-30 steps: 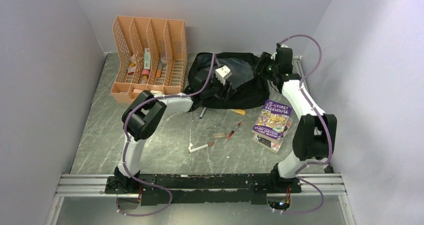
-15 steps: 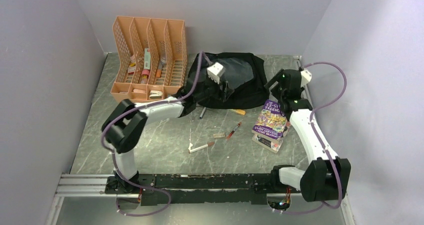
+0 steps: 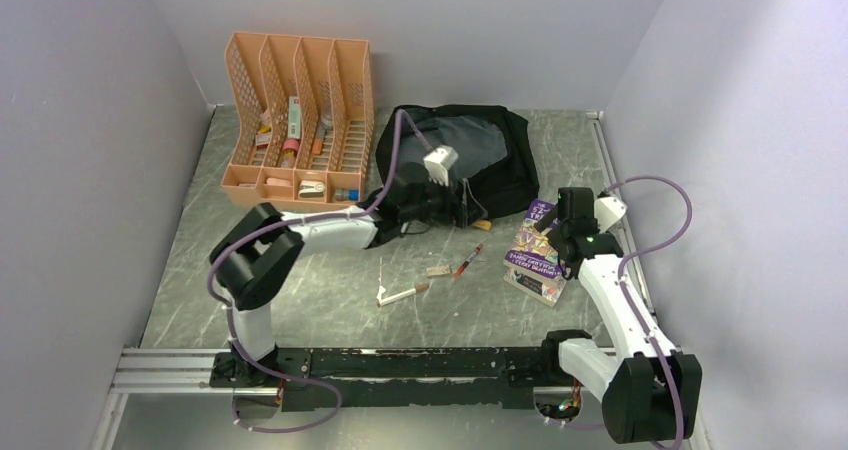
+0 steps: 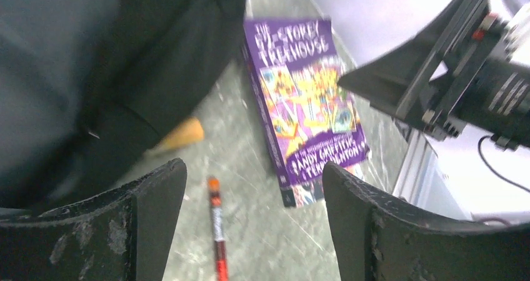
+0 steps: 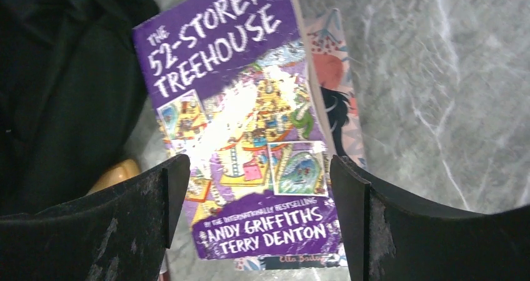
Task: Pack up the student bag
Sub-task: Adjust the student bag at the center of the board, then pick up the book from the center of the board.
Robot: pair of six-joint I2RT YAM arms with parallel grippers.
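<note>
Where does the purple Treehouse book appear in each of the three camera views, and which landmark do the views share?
Top external: the book lies right of centre, towards the lower right.
Left wrist: the book is in the upper middle, slightly blurred.
Right wrist: the book fills the centre, title at the top.
Shared landmark: the black bag, on the book's left in all three.

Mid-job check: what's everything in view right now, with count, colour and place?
student bag: one, black, rear centre.
file organiser: one, peach, rear left, small items inside.
purple book: one, atop a second book, right of centre.
red pen: one, table centre.
white marker: one, nearer than the pen.
table: one, grey marbled.
left gripper: black, open, by the bag's near edge.
right gripper: black, open, above the purple book.
</note>
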